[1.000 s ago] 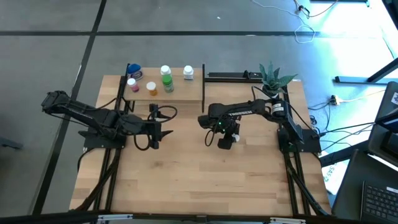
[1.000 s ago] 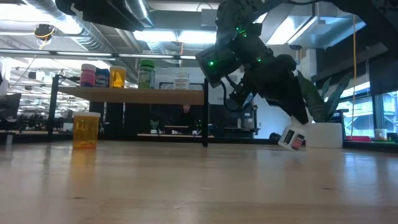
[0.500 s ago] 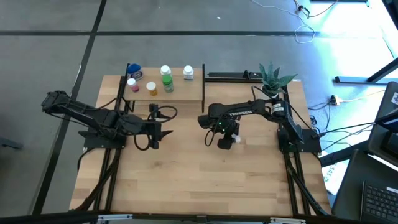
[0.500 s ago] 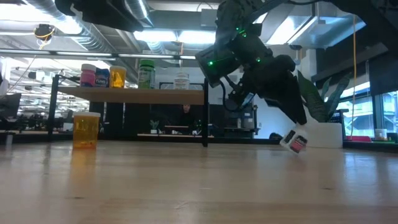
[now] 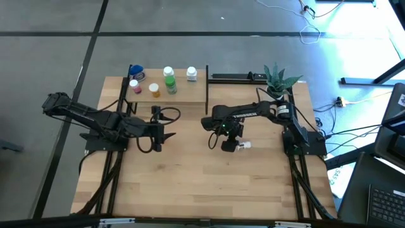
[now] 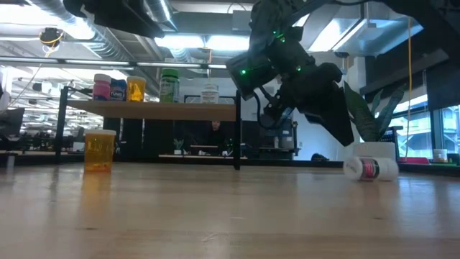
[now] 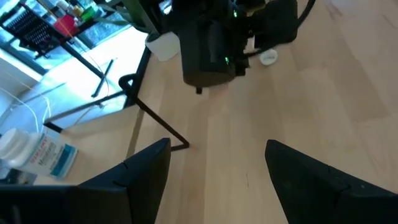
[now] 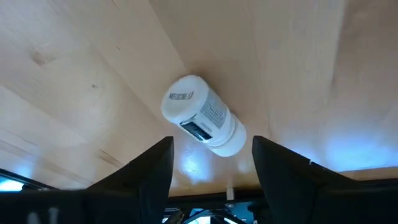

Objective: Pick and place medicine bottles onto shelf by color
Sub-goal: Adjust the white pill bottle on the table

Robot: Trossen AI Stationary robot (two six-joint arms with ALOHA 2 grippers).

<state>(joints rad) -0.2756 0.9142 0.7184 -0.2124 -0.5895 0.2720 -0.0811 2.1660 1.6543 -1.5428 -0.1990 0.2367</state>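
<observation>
Light wooden bench [image 5: 190, 183] carries raised light wooden shelf [image 5: 190, 95] with six small capped bottles upright; white pill bottle [image 5: 242, 145] lies sideways on bench.

Almost nothing can be read. The white medicine bottle [image 8: 202, 123] lying on its side on the bench [image 8: 298, 74] carries a label with a small dark logo and blocks of fine print, all too small to make out in the right wrist view. In the left wrist view, another white bottle [image 7: 38, 151] has a blue-and-white label with a word in slanted letters that cannot be made out, and the labels on the bottles on the shelf [image 6: 154, 109] are unreadable too.
</observation>
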